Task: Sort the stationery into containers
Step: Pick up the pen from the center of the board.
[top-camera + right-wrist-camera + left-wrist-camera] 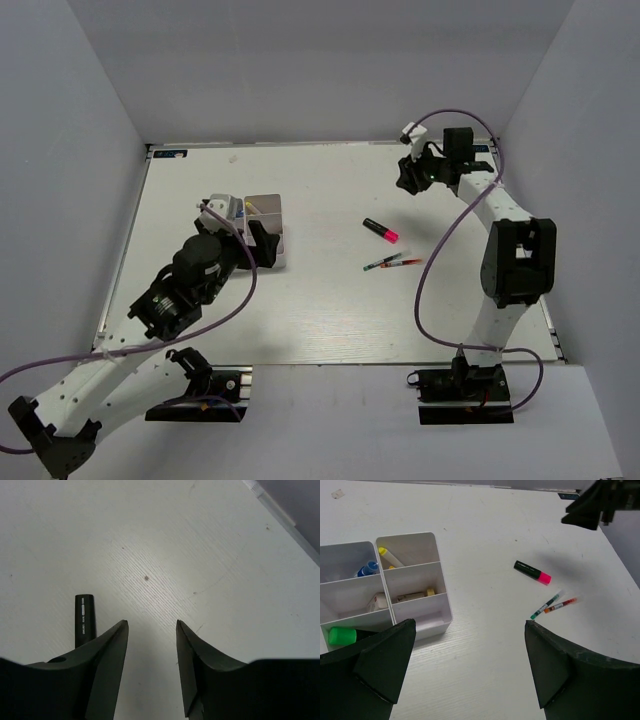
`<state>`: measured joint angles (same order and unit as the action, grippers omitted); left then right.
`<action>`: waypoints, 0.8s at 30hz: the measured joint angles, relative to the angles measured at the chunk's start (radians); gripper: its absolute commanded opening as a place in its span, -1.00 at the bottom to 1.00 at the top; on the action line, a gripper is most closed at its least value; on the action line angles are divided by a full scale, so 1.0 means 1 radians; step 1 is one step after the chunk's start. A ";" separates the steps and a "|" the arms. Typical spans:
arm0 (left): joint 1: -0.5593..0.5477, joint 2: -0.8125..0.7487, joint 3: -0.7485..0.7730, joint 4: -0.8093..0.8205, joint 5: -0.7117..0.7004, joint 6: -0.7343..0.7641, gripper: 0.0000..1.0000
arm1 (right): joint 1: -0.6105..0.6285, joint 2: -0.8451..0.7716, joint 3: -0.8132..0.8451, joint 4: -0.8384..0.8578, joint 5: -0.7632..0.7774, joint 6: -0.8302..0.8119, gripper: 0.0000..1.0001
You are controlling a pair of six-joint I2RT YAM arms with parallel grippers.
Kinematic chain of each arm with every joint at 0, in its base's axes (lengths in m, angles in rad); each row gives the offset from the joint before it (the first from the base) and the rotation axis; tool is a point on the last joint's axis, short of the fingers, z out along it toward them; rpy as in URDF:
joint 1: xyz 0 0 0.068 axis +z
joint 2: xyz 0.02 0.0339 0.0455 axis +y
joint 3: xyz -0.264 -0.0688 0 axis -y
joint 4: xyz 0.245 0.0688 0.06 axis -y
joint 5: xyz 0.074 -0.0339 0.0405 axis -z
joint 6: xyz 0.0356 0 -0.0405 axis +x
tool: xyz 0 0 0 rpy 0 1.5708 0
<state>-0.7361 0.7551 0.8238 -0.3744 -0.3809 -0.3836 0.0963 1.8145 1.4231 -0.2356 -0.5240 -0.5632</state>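
Left gripper [470, 625] is spread wide and empty just beside the tray [405, 534]. Pink-tipped highlighter [532, 572] lies right of the tray. Right gripper [151, 622] is narrowly parted, holding nothing.

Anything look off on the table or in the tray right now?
Nothing spilled or damaged. The tray sits flat, its items inside compartments. Only a pink-tipped highlighter, a green pen and a red pen lie loose on the table, unsorted.

Open table [485, 645] around highlighter [532, 572] and thin pens [546, 607]; tray [438, 575] well apart
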 measured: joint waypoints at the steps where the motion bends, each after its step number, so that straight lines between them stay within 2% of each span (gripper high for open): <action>1: 0.000 -0.020 -0.006 0.001 0.009 0.010 0.99 | 0.006 0.035 0.044 -0.023 0.006 0.000 -0.03; 2: 0.000 -0.044 -0.017 0.000 0.020 0.019 0.99 | 0.016 0.062 0.074 -0.043 0.015 0.001 -0.03; 5: 0.000 -0.108 -0.054 -0.017 0.037 0.040 0.99 | 0.048 0.119 0.122 -0.100 0.054 0.005 0.23; 9: 0.000 -0.156 -0.077 -0.032 0.057 0.064 0.99 | 0.086 0.181 0.182 -0.180 0.101 -0.002 0.39; 14: 0.003 -0.175 -0.084 -0.045 0.072 0.082 0.99 | 0.134 0.246 0.266 -0.263 0.130 -0.042 0.49; 24: 0.008 -0.188 -0.096 -0.060 0.094 0.099 0.99 | 0.210 0.317 0.266 -0.352 0.216 -0.081 0.46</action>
<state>-0.7280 0.5674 0.7280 -0.4343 -0.2871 -0.2844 0.3061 2.1319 1.6886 -0.5873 -0.3084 -0.6445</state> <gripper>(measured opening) 0.992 0.744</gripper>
